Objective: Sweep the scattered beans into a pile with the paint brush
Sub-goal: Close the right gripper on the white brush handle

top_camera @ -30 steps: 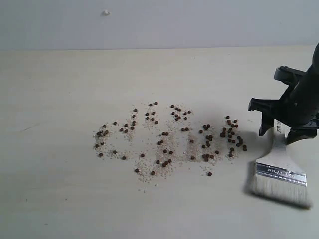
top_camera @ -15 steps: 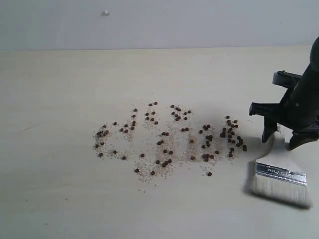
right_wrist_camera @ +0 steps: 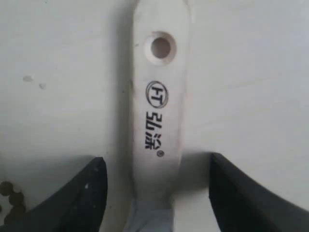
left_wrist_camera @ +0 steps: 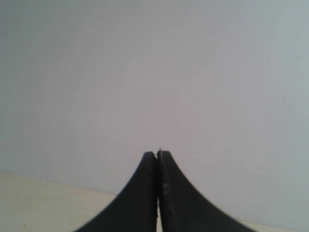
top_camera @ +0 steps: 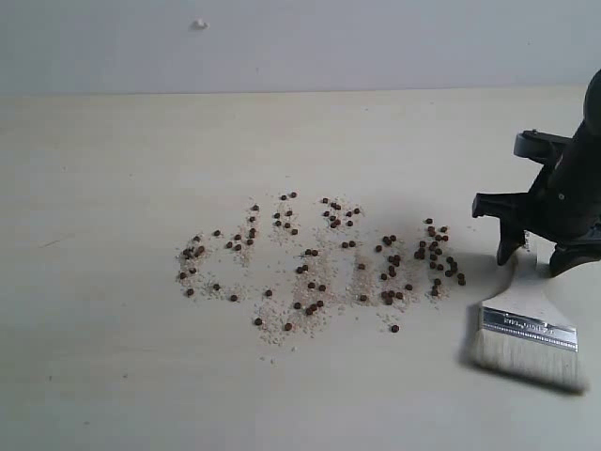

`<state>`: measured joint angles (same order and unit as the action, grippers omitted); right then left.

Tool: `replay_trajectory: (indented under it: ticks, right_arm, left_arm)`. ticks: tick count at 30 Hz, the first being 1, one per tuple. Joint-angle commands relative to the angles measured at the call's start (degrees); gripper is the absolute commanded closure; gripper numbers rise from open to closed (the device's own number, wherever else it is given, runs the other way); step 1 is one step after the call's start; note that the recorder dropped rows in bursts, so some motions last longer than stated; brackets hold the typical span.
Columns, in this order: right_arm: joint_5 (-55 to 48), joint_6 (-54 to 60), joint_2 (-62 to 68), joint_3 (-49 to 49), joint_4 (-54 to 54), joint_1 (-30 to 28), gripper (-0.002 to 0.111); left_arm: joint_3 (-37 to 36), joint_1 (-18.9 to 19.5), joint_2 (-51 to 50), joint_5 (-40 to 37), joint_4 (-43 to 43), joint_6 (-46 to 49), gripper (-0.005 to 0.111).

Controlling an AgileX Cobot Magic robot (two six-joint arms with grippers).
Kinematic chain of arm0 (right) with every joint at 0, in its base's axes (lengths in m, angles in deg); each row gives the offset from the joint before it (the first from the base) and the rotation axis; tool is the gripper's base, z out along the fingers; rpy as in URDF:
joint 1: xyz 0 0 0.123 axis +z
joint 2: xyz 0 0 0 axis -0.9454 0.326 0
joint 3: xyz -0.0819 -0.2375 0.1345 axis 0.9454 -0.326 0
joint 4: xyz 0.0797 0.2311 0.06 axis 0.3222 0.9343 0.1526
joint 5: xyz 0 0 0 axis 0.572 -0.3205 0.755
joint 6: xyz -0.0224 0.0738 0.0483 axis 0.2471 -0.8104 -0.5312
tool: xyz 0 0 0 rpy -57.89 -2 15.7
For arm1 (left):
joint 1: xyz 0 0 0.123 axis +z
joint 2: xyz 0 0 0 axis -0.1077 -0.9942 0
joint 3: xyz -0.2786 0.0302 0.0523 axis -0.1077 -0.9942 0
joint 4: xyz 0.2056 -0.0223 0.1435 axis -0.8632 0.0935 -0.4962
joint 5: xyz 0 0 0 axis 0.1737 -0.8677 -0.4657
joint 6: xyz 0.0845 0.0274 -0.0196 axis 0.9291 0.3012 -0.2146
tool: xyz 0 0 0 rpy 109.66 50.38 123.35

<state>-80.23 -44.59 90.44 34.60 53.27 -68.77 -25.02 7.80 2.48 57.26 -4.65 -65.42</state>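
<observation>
The paint brush [top_camera: 526, 329] lies flat on the table at the right, bristles toward the front edge, silver ferrule showing. My right gripper [top_camera: 535, 256] is open and straddles its pale wooden handle [right_wrist_camera: 157, 111], a finger on each side with gaps to the wood. The handle's hole [right_wrist_camera: 161, 47] points away from the gripper. Dark reddish-brown beans [top_camera: 319, 263] lie scattered with whitish grains in a wide band across the table's middle, left of the brush. No compact pile shows. My left gripper [left_wrist_camera: 157, 153] is shut, empty, facing a pale wall, and is outside the exterior view.
The pale table [top_camera: 113, 376] spreads around the bean patch. A grey wall [top_camera: 300, 42] stands behind it with a small white speck [top_camera: 200, 23] on it. A few beans [right_wrist_camera: 9, 193] show beside one right finger.
My right gripper has lowered and shifted slightly right over the brush handle. The brush and beans have not moved.
</observation>
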Motion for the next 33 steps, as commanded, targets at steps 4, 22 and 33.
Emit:
replay_trajectory:
  ticks: [4, 22, 33]
  right_arm:
    - [0.3, 0.06, -0.02, 0.48, -1.0, -0.25, 0.05]
    - [1.64, -1.5, 3.17, 0.48, -2.47, 2.12, 0.05]
    - [-1.26, -3.15, 3.17, 0.48, -2.3, 2.12, 0.052]
  left_arm:
    - [-0.29, 0.04, 0.3, -0.06, -0.21, 0.24, 0.107]
    - [-0.29, 0.04, 0.3, -0.06, -0.21, 0.24, 0.107]
    - [-0.29, 0.04, 0.3, -0.06, -0.21, 0.24, 0.107]
